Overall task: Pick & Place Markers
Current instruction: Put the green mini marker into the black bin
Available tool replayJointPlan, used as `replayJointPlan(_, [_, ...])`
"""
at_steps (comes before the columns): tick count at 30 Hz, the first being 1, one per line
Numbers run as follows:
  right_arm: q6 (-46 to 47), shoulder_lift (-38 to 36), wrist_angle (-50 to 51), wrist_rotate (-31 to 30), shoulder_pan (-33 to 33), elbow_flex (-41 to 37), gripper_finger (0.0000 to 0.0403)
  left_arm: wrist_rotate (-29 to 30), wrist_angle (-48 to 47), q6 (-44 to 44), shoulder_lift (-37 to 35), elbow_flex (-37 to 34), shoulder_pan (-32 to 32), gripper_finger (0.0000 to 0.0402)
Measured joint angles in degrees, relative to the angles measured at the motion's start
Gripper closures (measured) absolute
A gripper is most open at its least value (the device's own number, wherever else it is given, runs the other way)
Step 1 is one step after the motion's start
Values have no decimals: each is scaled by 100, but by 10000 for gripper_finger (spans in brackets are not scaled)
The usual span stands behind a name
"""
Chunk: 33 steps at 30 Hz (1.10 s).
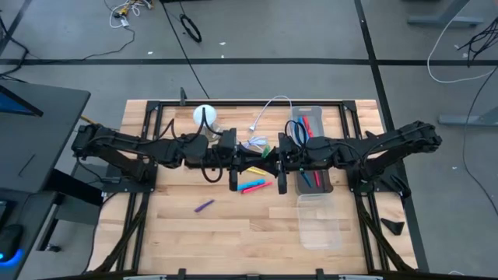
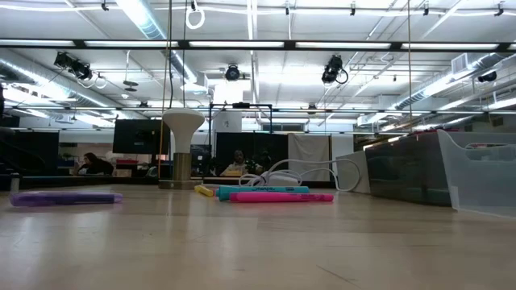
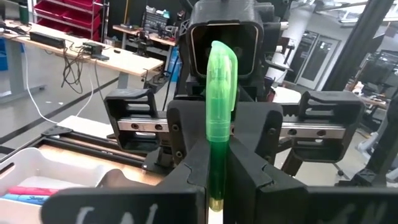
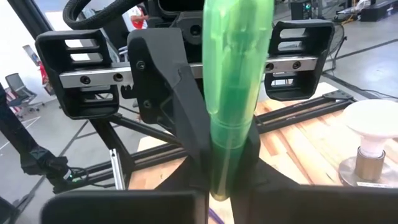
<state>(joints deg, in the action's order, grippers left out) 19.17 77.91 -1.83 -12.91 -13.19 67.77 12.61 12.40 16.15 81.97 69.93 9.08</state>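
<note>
Above the middle of the worktop [image 1: 233,233], the left gripper [image 3: 217,177] and the right gripper [image 4: 227,171] meet nose to nose, both clenched on the same green marker [image 1: 267,151], near its lower end. In the high view this marker hangs in the air between them, at 12 o'clock from a cluster of pink, blue and yellow markers [image 1: 254,186] lying on the wood. A purple marker [image 1: 204,205] lies alone at 8 o'clock from that cluster. At 3 o'clock of the cluster stands a dark bin [image 1: 315,124] holding more markers, with a clear container [image 1: 320,225] just at its 6 o'clock.
</note>
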Motion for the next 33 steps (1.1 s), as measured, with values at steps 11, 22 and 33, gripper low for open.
replayJointPlan(11, [350, -179, 322, -521, -72, 4, 378, 23, -131, 117, -111, -9, -7, 272])
replayJointPlan(22, [719, -1169, 2316, -2494, -551, 9, 378, 326, -794, 119, -616, -4, -4, 250])
replayJointPlan(33, [2701, -1683, 4472, -4322, -1236, 9, 378, 325, -1026, 118, -667, -8, -2, 260])
